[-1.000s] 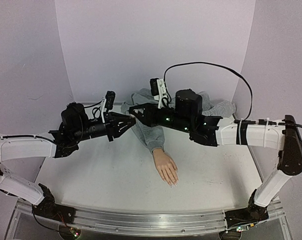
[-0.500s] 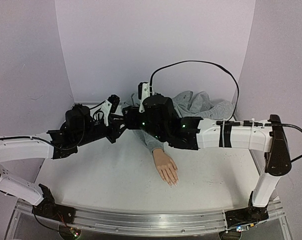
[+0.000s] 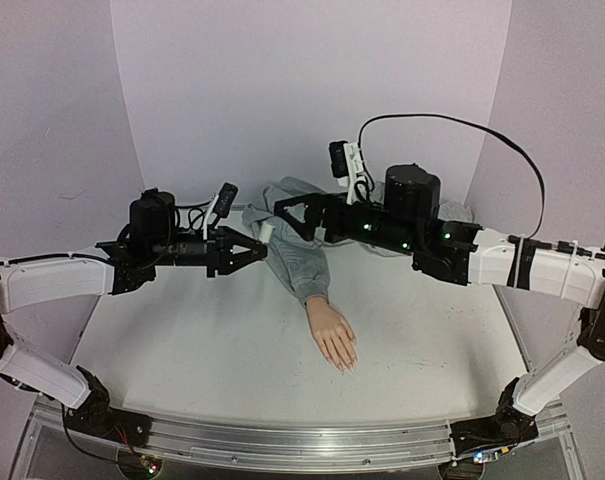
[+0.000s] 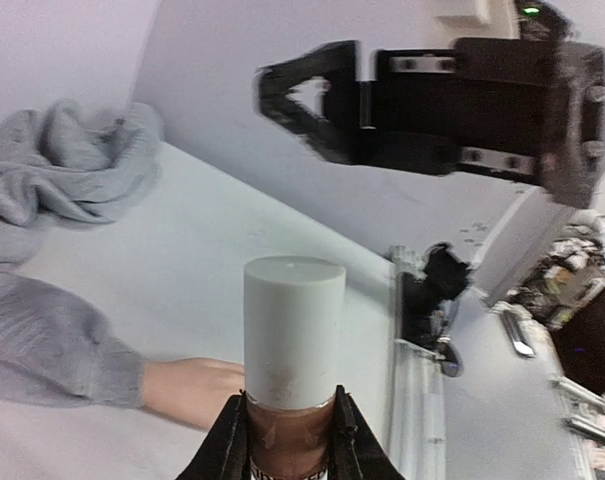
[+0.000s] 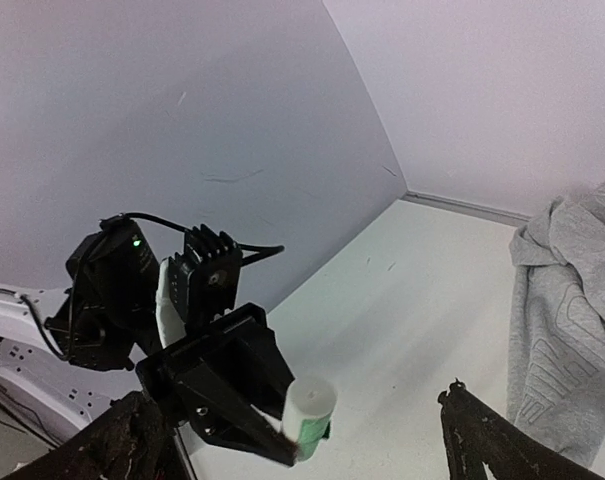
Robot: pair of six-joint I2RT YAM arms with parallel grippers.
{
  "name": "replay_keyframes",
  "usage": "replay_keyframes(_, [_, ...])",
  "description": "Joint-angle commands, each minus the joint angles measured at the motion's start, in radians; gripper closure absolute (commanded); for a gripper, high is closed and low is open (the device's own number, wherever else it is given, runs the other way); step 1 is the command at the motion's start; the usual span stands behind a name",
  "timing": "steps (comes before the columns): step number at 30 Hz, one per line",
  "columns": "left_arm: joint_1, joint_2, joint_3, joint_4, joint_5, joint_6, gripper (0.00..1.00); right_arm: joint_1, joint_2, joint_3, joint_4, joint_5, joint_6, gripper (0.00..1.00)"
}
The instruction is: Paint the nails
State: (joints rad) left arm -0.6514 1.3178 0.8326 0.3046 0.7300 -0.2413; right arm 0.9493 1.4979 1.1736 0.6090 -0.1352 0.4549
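White plastic cap (image 4: 294, 330) tops a small bottle (image 4: 290, 440) with a brownish body. The left gripper (image 4: 290, 452) is clamped on that body just under the cap, a finger on each side. In the top view the bottle is held near upright, cap end up above the left fingertips.

Off to the side of the cap, apart from it, is the right gripper (image 4: 282, 98). Its jaws are spread wide, nothing is between them, and the mouth faces the cap. The right wrist view agrees: the cap sits centred between its two fingers but well out in front, no contact. So the line that counts runs cap to right jaws, across the bottle's long axis, roughly left to right across the workspace. My read: cap not off yet, and the right arm is the one lined up to take it.

Further out, the nails (image 3: 347, 366) lie below both grippers and toward the arm bases from them. They tip the mannequin hand (image 3: 332, 333), which lies flat, palm down, on the table (image 3: 182, 350). The hand's long axis runs from the grey sleeve (image 3: 304, 268), which passes under the grippers, down to the fingertips, slanted a little toward the right arm's side. The fingers point at the near edge. Neither gripper is clearly closer to the nails; both sit well apart from them and higher. The nails are too small to tell painted from bare.
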Motion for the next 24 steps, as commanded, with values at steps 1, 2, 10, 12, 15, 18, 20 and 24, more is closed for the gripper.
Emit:
replay_keyframes(1, [-0.008, 0.027, 0.056, 0.317, 0.395, -0.227, 1.0, -0.005, -0.024, -0.044, 0.188, -0.323, -0.007, 0.03])
replay_keyframes(2, [-0.008, 0.038, 0.05, 0.397, 0.418, -0.277, 1.0, -0.005, -0.024, -0.052, 0.228, -0.368, 0.002, 0.04])
replay_keyframes(10, [-0.05, 0.101, 0.071, 0.555, 0.464, -0.411, 1.0, -0.004, 0.016, -0.069, 0.441, -0.547, 0.092, 0.36])
replay_keyframes(12, [-0.063, 0.11, 0.08, 0.558, 0.48, -0.414, 1.0, -0.005, 0.037, -0.058, 0.458, -0.563, 0.103, 0.44])
replay_keyframes(15, [-0.073, 0.113, 0.086, 0.561, 0.491, -0.418, 1.0, -0.004, 0.057, -0.045, 0.482, -0.576, 0.119, 0.51])
replay_keyframes(18, [-0.074, 0.112, 0.085, 0.564, 0.497, -0.416, 1.0, -0.005, 0.073, -0.031, 0.498, -0.592, 0.125, 0.55])
replay_keyframes(20, [-0.074, 0.112, 0.085, 0.564, 0.502, -0.416, 1.0, -0.005, 0.077, -0.029, 0.51, -0.592, 0.13, 0.6])
replay_keyframes(24, [-0.076, 0.119, 0.078, 0.565, 0.513, -0.413, 1.0, -0.005, 0.086, -0.025, 0.529, -0.596, 0.138, 0.64])
